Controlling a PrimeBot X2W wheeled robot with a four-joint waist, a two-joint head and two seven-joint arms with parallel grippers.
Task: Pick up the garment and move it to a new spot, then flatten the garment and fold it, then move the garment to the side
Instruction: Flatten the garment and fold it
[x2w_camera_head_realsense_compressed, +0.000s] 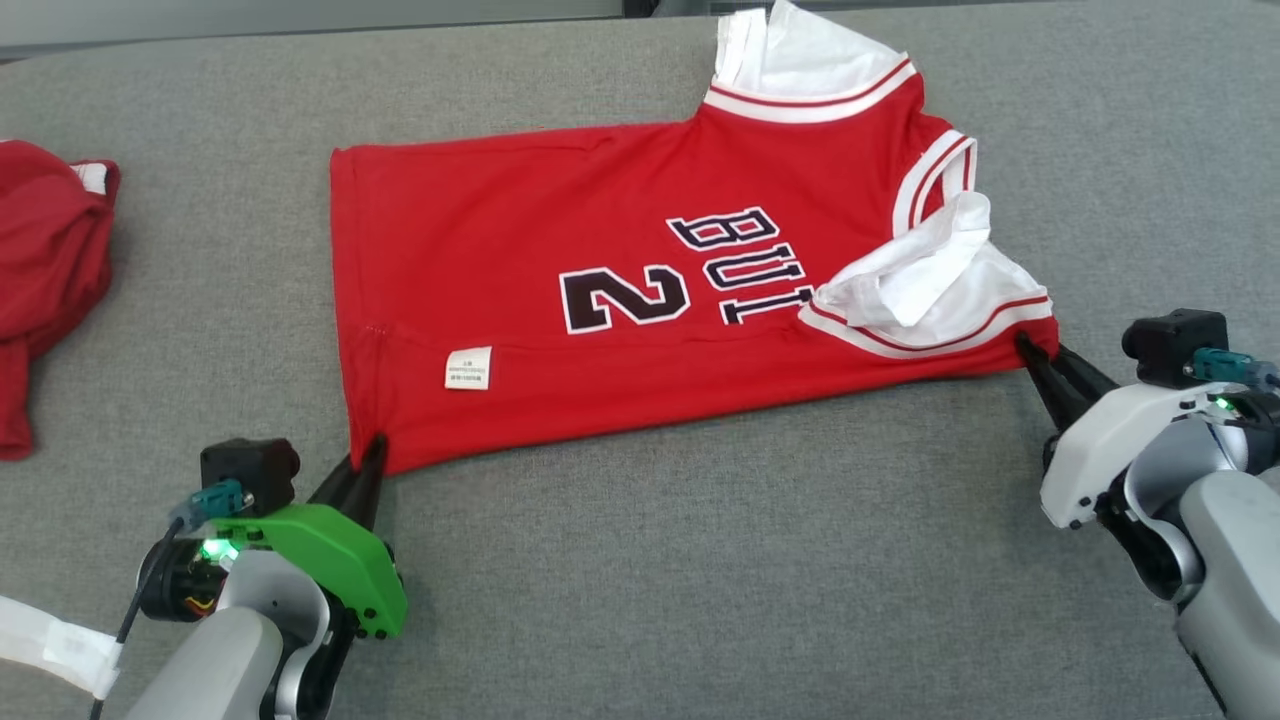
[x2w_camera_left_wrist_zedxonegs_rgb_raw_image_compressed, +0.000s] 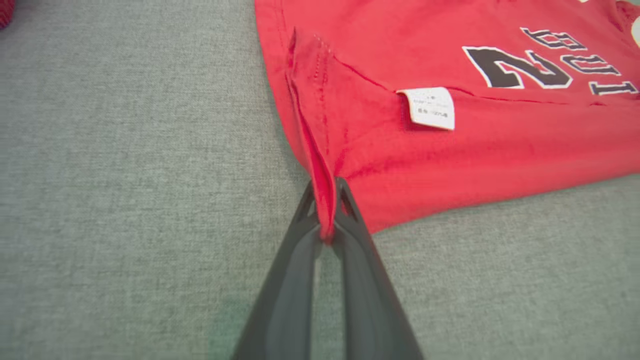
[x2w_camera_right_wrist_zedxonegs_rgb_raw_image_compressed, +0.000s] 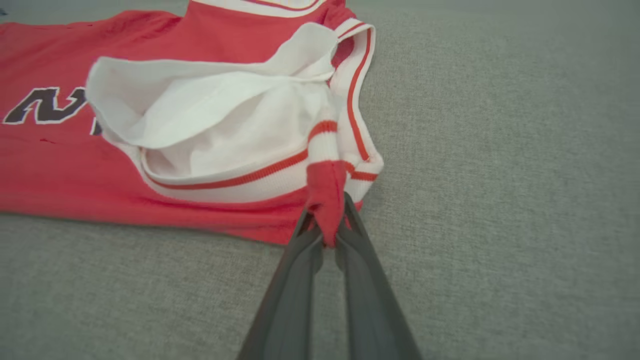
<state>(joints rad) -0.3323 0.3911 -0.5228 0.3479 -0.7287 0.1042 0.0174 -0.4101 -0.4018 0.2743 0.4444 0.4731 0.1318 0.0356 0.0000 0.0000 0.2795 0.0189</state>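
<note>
Red jersey (x2w_camera_head_realsense_compressed: 600, 280) flat mid-frame on grey table (x2w_camera_head_realsense_compressed: 700, 560); left gripper (x2w_camera_head_realsense_compressed: 372, 452) clamped on lower-left hem corner; right gripper (x2w_camera_head_realsense_compressed: 1028, 350) clamped on lower-right shoulder — both pinching cloth.

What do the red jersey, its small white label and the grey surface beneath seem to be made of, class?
Red jersey: soft matte knit cloth, likely; it wrinkles and shows stitched hems.
White label: thin printed fabric, perhaps.
Grey surface: coarse woven textile, matte, weave visible.

Plain test-bench setting, seemingly a robotics lab, wide grey fabric-covered worktop (x2w_camera_head_realsense_compressed: 700, 560), red jersey (x2w_camera_head_realsense_compressed: 520, 250) spread at centre, second red garment (x2w_camera_head_realsense_compressed: 40, 260) heaped at nine o'clock
</note>
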